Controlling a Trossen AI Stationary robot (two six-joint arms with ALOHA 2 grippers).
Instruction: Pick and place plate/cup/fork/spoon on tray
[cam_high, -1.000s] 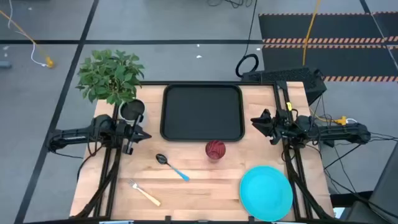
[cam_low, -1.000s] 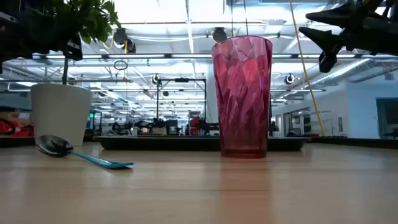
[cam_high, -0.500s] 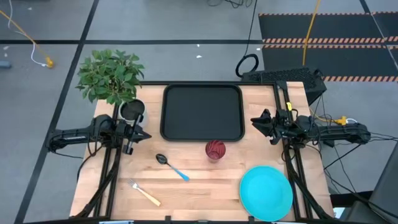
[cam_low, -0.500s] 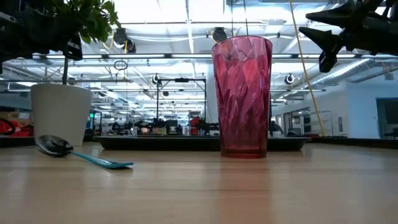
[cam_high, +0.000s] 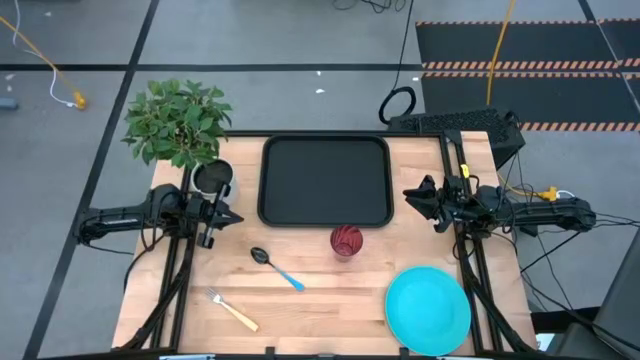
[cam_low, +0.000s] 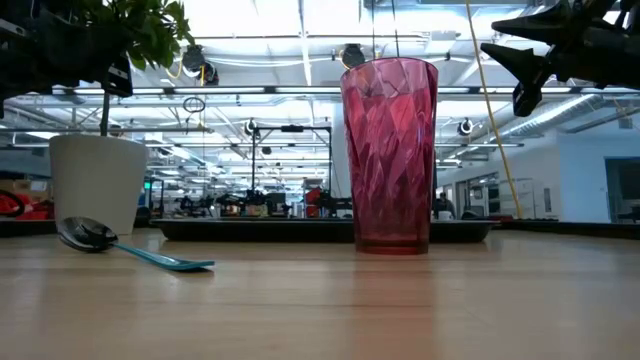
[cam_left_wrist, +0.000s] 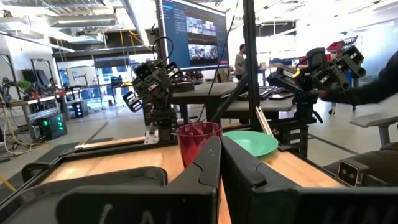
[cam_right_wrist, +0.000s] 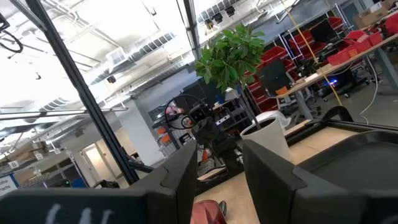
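The black tray (cam_high: 325, 182) lies at the table's far middle. Just in front of its near rim the dark red cup (cam_high: 346, 241) stands upright on the wood. The blue-handled spoon (cam_high: 277, 268) and the yellow-handled fork (cam_high: 233, 311) lie flat toward the near left. The turquoise plate (cam_high: 428, 311) lies flat at the near right. My left gripper (cam_high: 234, 217) hovers left of the tray, shut, holding nothing. Right of the tray, my right gripper (cam_high: 408, 195) hovers open and holds nothing. Both point level toward the tray.
A potted green plant (cam_high: 180, 126) stands at the far left corner, close behind my left gripper. Bare wood lies between the tray and the table's near edge, around the cutlery. A dark stand (cam_high: 455, 125) sits behind the far right corner.
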